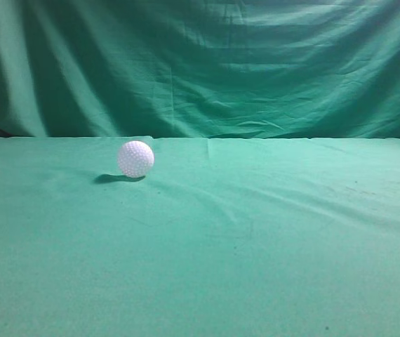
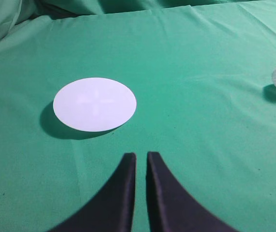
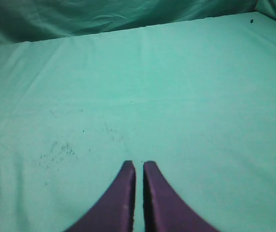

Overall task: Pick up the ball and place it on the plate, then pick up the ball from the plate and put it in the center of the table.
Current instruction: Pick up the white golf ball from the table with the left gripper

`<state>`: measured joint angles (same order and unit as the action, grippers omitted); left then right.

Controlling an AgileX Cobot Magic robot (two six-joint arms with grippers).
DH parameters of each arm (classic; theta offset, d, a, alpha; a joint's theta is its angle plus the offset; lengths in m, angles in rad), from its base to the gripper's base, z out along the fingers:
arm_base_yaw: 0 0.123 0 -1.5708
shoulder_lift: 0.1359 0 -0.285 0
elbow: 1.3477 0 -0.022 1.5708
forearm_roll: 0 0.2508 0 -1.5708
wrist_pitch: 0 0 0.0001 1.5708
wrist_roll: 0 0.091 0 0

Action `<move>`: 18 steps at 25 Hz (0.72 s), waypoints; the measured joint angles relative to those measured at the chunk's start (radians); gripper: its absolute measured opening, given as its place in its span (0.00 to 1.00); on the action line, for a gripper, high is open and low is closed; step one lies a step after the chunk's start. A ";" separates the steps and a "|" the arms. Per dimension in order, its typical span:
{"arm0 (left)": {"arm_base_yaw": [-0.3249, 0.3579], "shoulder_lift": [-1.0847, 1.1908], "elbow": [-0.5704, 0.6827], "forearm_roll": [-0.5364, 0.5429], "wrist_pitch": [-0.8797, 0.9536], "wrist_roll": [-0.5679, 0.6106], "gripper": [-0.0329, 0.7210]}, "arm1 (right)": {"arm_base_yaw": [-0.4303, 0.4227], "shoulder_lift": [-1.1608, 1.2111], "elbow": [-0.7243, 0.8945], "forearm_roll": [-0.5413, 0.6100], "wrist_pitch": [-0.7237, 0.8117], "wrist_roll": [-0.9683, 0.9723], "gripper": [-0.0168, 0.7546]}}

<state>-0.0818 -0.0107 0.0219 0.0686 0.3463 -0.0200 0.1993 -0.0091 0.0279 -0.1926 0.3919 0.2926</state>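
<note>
1. Left gripper (image 2: 141,155): jaws pressed nearly together, a thin slit between, holding nothing. It hovers over bare cloth, near side of the white plate (image 2: 94,104).
2. Right gripper (image 3: 139,164): jaws likewise near-closed, empty, over speckled cloth.
3. Golf ball (image 1: 135,159) rests on the table (image 1: 256,246), left of centre, toward the far edge — well right of the plate in the left wrist view.
4. Path to ball looks unobstructed; the jaws must spread first.

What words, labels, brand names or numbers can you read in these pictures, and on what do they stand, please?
None can be read in any view.
The ball shows only dimples, no print.
The plate bears a faint embossed pattern, no lettering.
The table cloth carries only wrinkles and dark specks.
</note>
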 joint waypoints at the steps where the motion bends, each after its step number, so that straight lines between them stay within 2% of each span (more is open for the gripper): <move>1: 0.000 0.000 0.000 0.000 0.000 0.000 0.11 | 0.000 0.000 0.000 0.000 0.000 0.000 0.08; 18: 0.000 0.000 0.000 0.000 0.000 -0.002 0.11 | 0.000 0.000 0.000 0.000 0.000 0.000 0.08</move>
<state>-0.0818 -0.0107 0.0219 0.0686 0.3463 -0.0220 0.1993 -0.0091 0.0279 -0.1926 0.3919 0.2926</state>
